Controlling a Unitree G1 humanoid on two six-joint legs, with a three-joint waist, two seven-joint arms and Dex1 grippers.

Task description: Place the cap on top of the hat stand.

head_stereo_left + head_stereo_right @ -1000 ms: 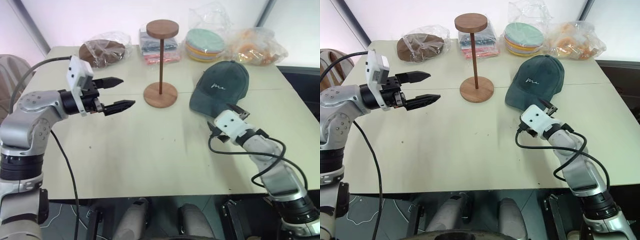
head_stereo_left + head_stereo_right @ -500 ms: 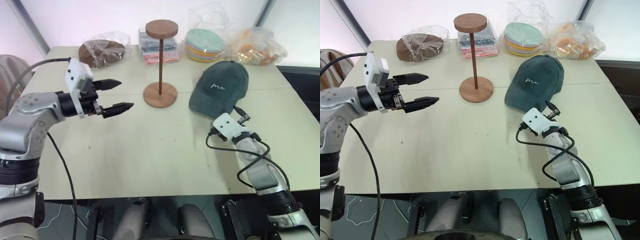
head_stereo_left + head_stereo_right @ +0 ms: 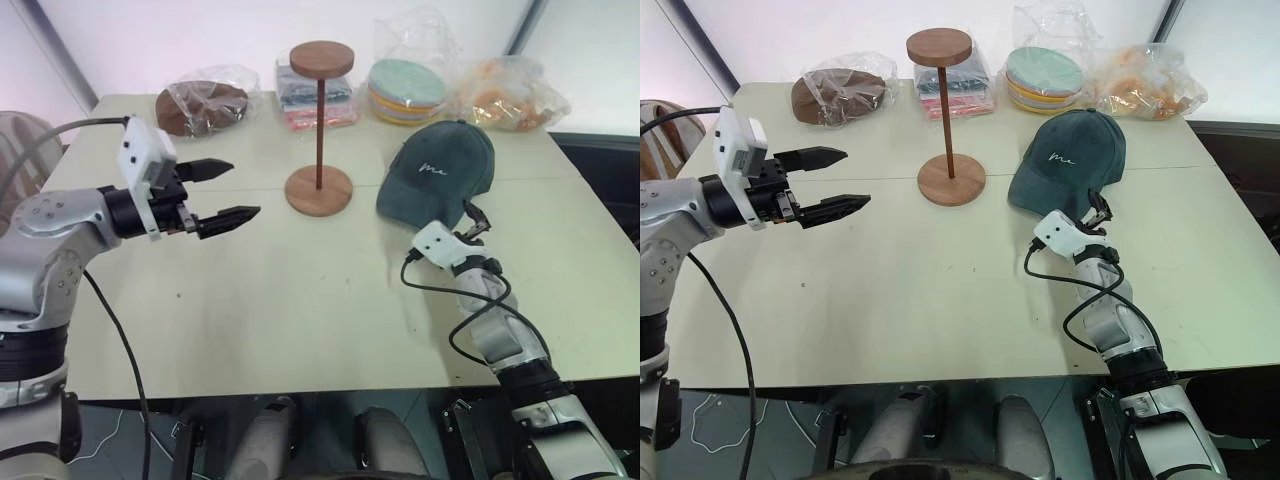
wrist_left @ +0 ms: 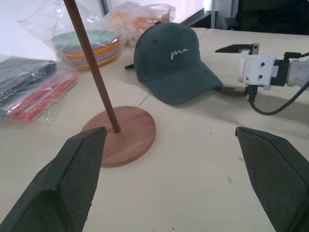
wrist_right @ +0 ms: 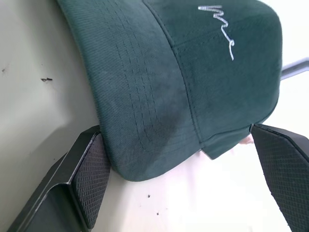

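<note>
Bracketing the brim of the dark teal fabric cap [image 3: 437, 175] on the worktop [image 3: 300, 300], my right gripper [image 5: 183, 159] has fingers apart; I'd clamp unevenly, seemingly at the brim's side end. Left gripper [image 3: 222, 192] gapes, wooden hat stand [image 3: 320, 120] nearby.

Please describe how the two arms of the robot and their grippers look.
Both arms are silver-grey metal with black joints and loose black cables. Each wrist carries a white boxy camera block. The left gripper and right gripper have two black pointed fingers with cross-hatched pads.
</note>
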